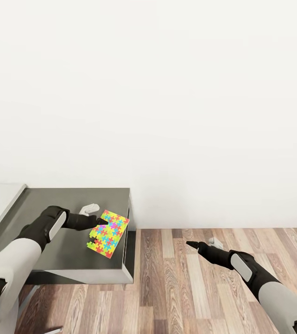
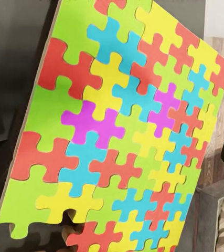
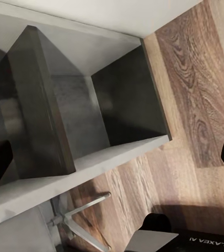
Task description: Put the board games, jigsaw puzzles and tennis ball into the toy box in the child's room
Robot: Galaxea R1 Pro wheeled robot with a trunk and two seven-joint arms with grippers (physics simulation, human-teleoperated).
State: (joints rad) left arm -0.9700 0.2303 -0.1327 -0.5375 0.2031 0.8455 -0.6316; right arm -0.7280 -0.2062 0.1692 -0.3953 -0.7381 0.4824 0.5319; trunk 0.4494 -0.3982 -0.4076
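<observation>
Left gripper (image 1: 94, 221) sits at the near-left edge of the jigsaw puzzle (image 1: 107, 233), not clamped on it; the fingers are wide apart. Puzzle hangs tilted over the dark table's (image 1: 69, 250) right end, long axis toward the wall. Right gripper (image 1: 191, 243) idles over the floor, jaws wide open.

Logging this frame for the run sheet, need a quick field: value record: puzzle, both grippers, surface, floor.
puzzle: jigsaw puzzle, flat multicoloured sheet, near the right end of the table top
left gripper: left gripper at the puzzle's near-left edge; it is not shut on it
right gripper: right gripper out over the floor, holding nothing, fingers wide apart
surface: dark grey table against the white wall
floor: wood planks
toy box: not located
</observation>
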